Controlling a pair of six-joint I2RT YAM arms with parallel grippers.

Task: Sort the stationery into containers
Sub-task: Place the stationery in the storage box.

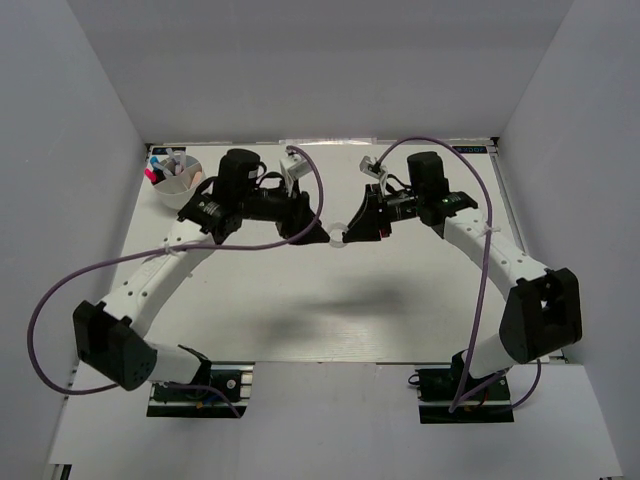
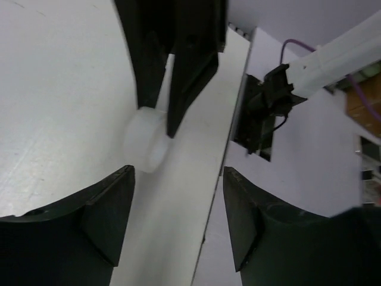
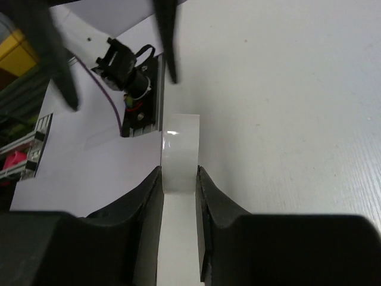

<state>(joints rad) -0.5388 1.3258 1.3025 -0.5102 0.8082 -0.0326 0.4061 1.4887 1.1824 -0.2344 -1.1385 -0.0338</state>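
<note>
- Bright, even light from overhead floods my flat white counter [image 1: 400, 320]; one soft grey shadow pools between my arms.
- A small glare streak marks the glossy white tape ring [image 3: 180, 155].
- My left hand [image 2: 178, 179] looms dark, slightly blurred.

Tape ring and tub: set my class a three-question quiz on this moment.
1. True or false: the left gripper is shut on the tape ring.
2. Which one clamps the tape ring? A the left gripper; B the right gripper; C neither.
3. Fill in: the tub stands at the table's far ____ corner.
Key: 1 false, its jaws stand open; 2 B; 3 left.
</note>
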